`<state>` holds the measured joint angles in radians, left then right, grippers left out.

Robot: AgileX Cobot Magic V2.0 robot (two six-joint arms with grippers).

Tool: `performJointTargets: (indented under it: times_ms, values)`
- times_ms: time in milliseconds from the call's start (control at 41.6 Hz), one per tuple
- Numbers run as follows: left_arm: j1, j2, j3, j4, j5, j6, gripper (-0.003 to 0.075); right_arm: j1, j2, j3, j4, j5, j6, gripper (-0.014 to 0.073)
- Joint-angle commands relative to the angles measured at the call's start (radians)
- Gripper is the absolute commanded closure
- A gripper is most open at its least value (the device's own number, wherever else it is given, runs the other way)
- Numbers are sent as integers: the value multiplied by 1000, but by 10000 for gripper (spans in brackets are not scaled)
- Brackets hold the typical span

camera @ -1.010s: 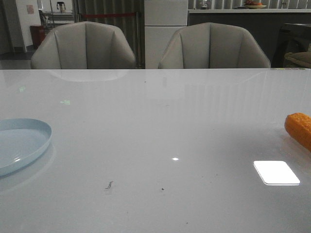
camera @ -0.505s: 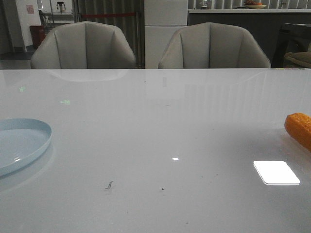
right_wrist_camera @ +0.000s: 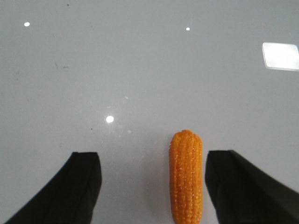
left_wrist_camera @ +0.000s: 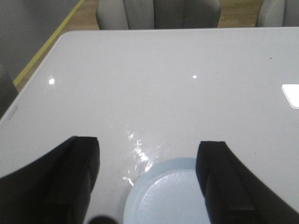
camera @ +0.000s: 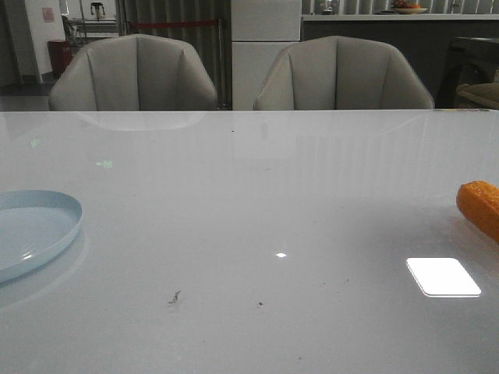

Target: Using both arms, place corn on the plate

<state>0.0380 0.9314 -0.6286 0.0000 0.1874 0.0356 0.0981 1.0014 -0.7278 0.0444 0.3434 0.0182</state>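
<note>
White table point(camera: 257, 202) is seen: plate point(camera: 35, 230) at its left edge, corn point(camera: 479, 206) at its right. Left gripper point(left_wrist_camera: 147, 182) is spread above the plate, right gripper point(right_wrist_camera: 154, 186) spread above the corn.

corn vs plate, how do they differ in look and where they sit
The corn is orange, bumpy and elongated; the plate is pale blue, smooth and round. In the front view the corn lies at the table's right edge, the plate at its left. Both rest on the white table, each below an open tool's fingers.
</note>
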Motion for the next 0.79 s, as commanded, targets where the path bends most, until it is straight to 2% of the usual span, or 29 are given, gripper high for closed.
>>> performJointTargets:
  times_ms: [0,144,433,769]
  values:
    - [46,44,-39,-64,-1,-15,229,-1,-10,-40,33,-28,-3,21]
    - [99,169,-79,-78,146,-15,230,-1,-10,-40,72,-16,-3,21]
    - [107,489,-289,-82,387,-15,230,-1,-10,-40,95,15,-3,21]
    - [107,741,-527,-84,541,-15,230,-1,-10,-40,95,62,-3,21]
